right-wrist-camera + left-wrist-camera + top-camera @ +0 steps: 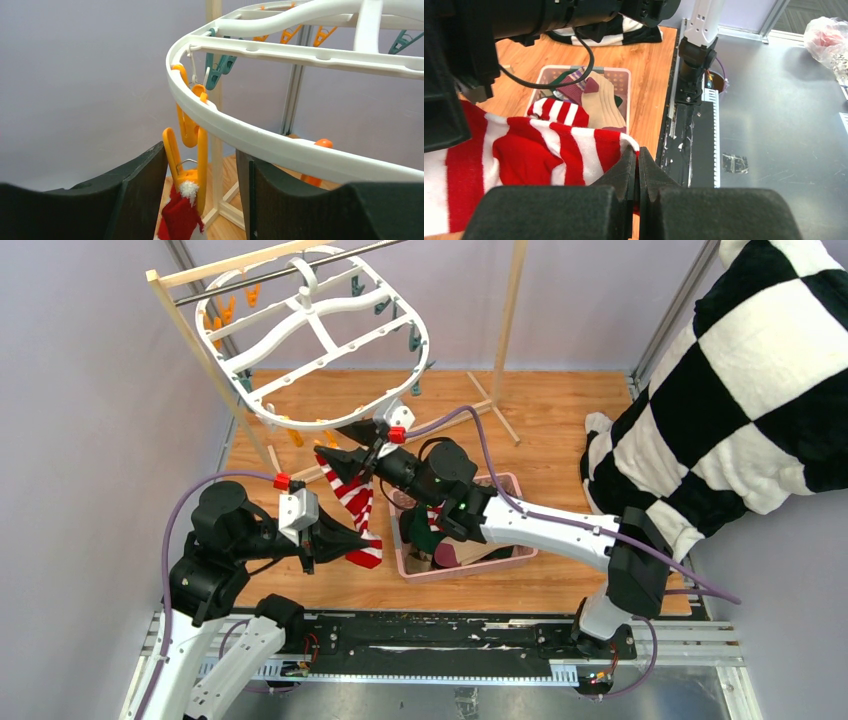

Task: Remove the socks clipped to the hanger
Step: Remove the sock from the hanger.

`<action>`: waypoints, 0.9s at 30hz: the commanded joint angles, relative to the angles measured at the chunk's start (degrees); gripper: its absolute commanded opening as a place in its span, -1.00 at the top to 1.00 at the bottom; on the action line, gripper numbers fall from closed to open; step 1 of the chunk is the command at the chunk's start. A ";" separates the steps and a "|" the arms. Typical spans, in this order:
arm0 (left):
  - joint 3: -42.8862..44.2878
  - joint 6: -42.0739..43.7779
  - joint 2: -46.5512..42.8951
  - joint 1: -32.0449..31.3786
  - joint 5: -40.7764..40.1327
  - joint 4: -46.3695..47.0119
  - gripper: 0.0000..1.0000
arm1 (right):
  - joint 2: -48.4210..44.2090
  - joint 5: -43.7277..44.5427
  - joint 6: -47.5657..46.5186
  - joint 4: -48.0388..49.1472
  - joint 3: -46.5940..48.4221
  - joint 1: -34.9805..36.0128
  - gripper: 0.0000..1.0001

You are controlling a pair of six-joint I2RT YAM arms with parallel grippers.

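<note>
Orange clip (186,176): sat inside right claw (200,152), half open, unsqueezed.
Left claw (638,160): pinched shut on striped sock (524,155).
Next: squeeze clip, pull sock.

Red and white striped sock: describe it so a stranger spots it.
Find the white oval hanger. From an orange clip on its near rim hangs a red-and-white striped sock. Other socks lie in the pink basket; only this one is clipped.

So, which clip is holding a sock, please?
The orange clip between the jaws of the right gripper, biting the red-and-white striped sock; the other visible clips hang empty.
</note>
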 commanded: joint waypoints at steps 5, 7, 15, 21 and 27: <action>1.69 0.78 -0.58 -0.41 -0.44 -0.68 1.00 | 3.02 -0.74 3.74 1.42 4.68 -1.14 -0.06; 1.47 1.17 -0.66 -0.41 -0.53 -0.99 1.00 | 3.17 -0.83 4.45 1.94 4.91 -1.24 -0.03; 1.09 2.12 -0.91 -0.41 -1.02 -1.74 1.00 | 2.70 -0.19 7.19 4.99 4.36 -1.43 0.02; 0.91 2.00 -1.18 -0.41 -1.19 -2.19 1.00 | 1.78 1.25 7.60 7.03 2.57 -1.43 0.11; 0.89 2.17 -1.57 -0.41 -1.74 -3.11 1.00 | 0.30 -0.28 7.97 6.98 1.70 -1.46 0.59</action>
